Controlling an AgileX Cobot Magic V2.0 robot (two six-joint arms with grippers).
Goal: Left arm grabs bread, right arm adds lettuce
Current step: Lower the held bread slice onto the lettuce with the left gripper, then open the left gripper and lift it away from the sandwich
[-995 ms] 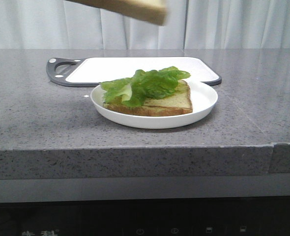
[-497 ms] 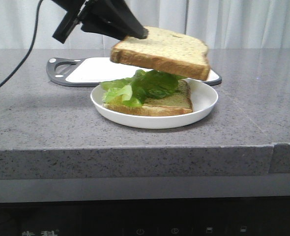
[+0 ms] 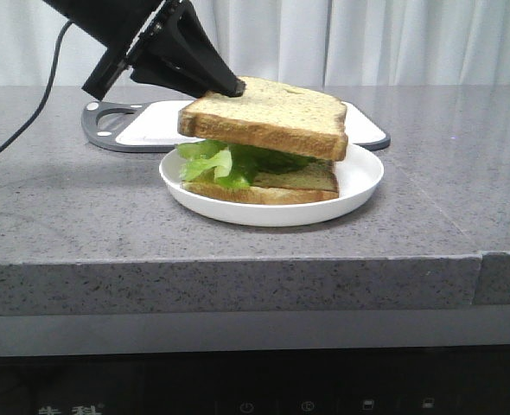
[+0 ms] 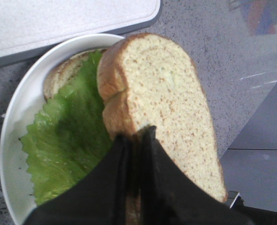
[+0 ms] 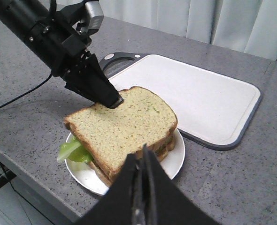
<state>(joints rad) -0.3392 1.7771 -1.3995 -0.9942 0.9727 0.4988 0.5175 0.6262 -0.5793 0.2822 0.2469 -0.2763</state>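
Note:
My left gripper point(image 3: 229, 86) is shut on the far left edge of the bread point(image 3: 268, 117), a tan speckled slice with a golden crust. The bread lies over the lettuce point(image 3: 216, 162), tilted a little, its gripped edge higher. The lettuce rests on a second slice point(image 3: 294, 183) on the white plate point(image 3: 363, 177). In the left wrist view the gripper point(image 4: 137, 136) pinches the bread point(image 4: 162, 93) beside the lettuce point(image 4: 68, 140). My right gripper point(image 5: 142, 157) is shut and empty, held above the near side of the plate point(image 5: 176, 161); it is out of the front view.
A white cutting board point(image 3: 147, 121) with a dark grey handle lies behind the plate; it also shows in the right wrist view point(image 5: 199, 98). The grey stone counter's front edge point(image 3: 238, 259) runs just before the plate. A black cable point(image 3: 22, 121) trails from the left arm.
My left gripper came down from above with the bread and lowered it onto the lettuce. The plate, lettuce and lower slice have not moved.

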